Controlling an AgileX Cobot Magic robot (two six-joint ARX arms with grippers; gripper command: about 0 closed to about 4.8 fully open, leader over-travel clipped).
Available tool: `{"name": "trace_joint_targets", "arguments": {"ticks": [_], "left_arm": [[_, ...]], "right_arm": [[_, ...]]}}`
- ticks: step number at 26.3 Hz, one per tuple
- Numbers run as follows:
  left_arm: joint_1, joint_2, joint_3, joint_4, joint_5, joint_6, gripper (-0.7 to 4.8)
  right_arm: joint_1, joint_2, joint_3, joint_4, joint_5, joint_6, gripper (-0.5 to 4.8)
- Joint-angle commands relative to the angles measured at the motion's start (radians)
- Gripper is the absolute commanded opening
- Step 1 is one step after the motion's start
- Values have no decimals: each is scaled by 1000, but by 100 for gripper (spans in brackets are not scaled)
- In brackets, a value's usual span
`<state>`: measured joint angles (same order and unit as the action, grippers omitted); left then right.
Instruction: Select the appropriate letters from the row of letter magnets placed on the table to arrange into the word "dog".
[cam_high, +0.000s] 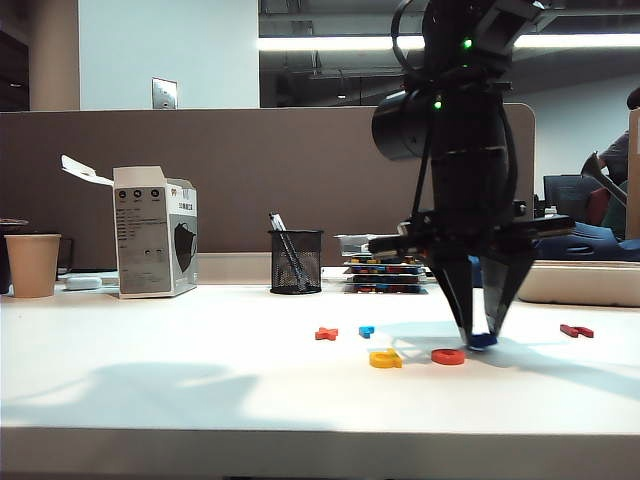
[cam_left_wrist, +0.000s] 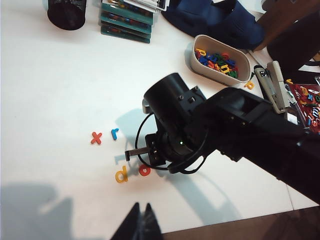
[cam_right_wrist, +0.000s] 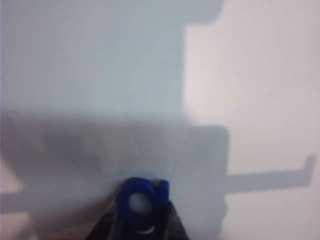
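In the exterior view my right gripper (cam_high: 482, 336) points down, shut on the dark blue "g" (cam_high: 483, 341), which is at or just above the table (cam_high: 200, 370), to the right of the orange-red "o" (cam_high: 447, 356). The yellow "d" (cam_high: 385, 358) lies left of the "o". The right wrist view shows the "g" (cam_right_wrist: 141, 200) pinched between the fingers of that gripper (cam_right_wrist: 142, 225). My left gripper (cam_left_wrist: 141, 207) hangs shut and empty above the table's near edge, looking down on the "d" (cam_left_wrist: 121, 174) and "o" (cam_left_wrist: 144, 170); the right arm (cam_left_wrist: 200, 130) hides the "g" there.
An orange-red x (cam_high: 326, 333), a light blue letter (cam_high: 366, 330) and a dark red magnet (cam_high: 576, 330) lie behind. At the back stand a mesh pen holder (cam_high: 296, 261), stacked trays (cam_high: 385, 272), a box (cam_high: 155, 232) and a paper cup (cam_high: 33, 264). A bin of letters (cam_left_wrist: 221, 59) sits far right.
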<state>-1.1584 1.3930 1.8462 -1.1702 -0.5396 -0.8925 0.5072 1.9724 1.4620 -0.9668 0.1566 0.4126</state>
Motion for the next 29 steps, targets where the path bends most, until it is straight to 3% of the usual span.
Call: {"name": "trace_joint_targets", "arguments": {"ticks": [1,15,19,29], "left_arm": [[1,-3,2,5,-6,-5,-5],[1,-3,2,5,-6,-5,-5],[1,-3,2,5,-6,-5,-5],[1,-3,2,5,-6,-5,-5]], "right_arm": [[-9,-8,-15,-7,3,-2,44],[-21,-131,-141,34,-3,-1,44],[-21,-131,-159,55,-66,3,44],[-20,-131,-188,63,-92,3,44]]}}
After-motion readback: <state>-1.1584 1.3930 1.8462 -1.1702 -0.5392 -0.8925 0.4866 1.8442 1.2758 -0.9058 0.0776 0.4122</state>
